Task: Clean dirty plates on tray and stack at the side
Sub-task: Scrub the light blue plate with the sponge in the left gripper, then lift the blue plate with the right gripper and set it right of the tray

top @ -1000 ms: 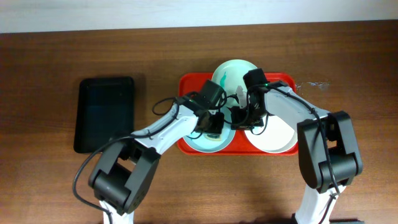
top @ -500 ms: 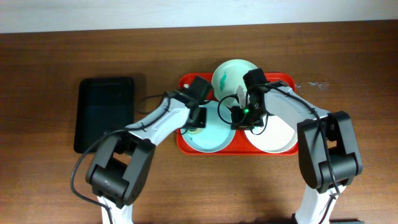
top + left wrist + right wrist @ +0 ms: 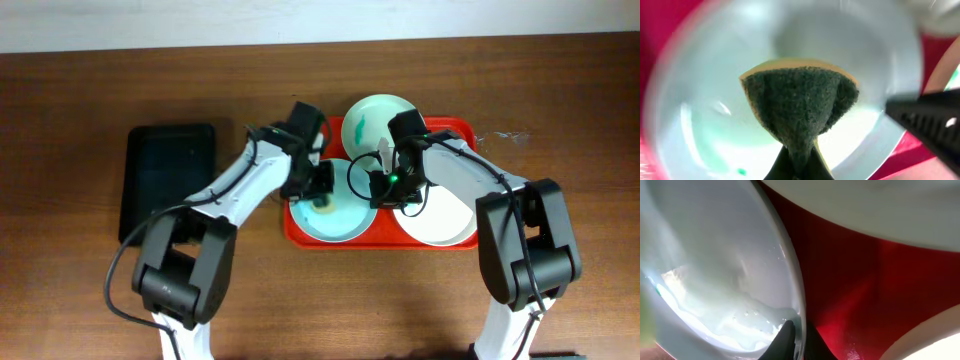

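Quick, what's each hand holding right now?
Left hand: closed, holding the sponge.
Right hand: closed, pinching the blue plate by its rim.

The overhead view looks straight down from well above, taking in the whole surface (image 3: pixel 80 300) and the red tray (image 3: pixel 455 128). The left wrist view faces down very close over the pale blue plate (image 3: pixel 700 125). The right wrist view sits right at that plate's rim, with the red tray beyond. All three share this plate
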Robot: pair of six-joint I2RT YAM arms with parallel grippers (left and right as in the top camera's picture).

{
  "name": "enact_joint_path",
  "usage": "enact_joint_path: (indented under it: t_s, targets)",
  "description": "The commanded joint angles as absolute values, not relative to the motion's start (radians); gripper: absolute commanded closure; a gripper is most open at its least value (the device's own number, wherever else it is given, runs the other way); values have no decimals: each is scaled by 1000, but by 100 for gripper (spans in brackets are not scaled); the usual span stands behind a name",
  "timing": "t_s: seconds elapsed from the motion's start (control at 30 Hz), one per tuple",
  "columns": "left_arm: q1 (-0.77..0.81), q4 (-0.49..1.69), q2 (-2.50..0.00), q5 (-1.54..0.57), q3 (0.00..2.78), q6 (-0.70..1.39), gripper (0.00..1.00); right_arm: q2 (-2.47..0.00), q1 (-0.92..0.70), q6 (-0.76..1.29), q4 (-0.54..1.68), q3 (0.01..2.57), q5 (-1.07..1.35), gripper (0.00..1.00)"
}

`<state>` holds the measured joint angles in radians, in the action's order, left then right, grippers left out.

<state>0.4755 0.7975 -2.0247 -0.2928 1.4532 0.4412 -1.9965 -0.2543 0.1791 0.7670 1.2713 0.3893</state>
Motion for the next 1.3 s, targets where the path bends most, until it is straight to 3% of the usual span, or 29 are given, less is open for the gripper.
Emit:
enact_joint_path:
  t_s: [0.0, 0.23, 0.33, 0.47, 0.63, 0.67, 0.8, 1.0, 1.1, 1.2, 1.27]
  targets:
    - [496, 798, -2027, -250, 1377, 432, 100, -2006, -249, 170, 770, 1271, 358, 90]
    - [496, 748, -2027, 141, 1259, 434, 100, -2006, -249, 169, 771, 1271, 358, 91]
    - [488, 765, -2019, 378, 1279, 505, 100, -2006, -249, 169, 770, 1271, 357, 96]
    - [449, 777, -1987, 323, 1431, 504, 100, -2001, -250, 163, 774, 1292, 358, 96]
    - [361, 795, -1980, 13, 1565, 496, 100, -1974, -284, 108, 857, 1375, 281, 96]
    - [302, 820, -1980, -79, 1589, 496, 100, -1955, -313, 108, 928, 1444, 171, 96]
    - [159, 918, -1980, -98, 1592, 493, 100, -1925, -389, 109, 1087, 1619, -75, 96]
    - [-67, 990, -1980, -172, 1591, 387, 100, -1923, -592, 109, 1355, 1963, -677, 96]
    - [-136, 1008, -1980, -168, 1591, 364, 100, -1923, -706, 108, 1390, 1990, -1022, 96]
    - [-167, 1008, -1980, -168, 1591, 364, 100, -1923, -777, 103, 1391, 1990, -1238, 96]
    - [-175, 1008, -1980, -168, 1591, 364, 100, -1923, -819, -10, 1391, 1990, -1330, 96]
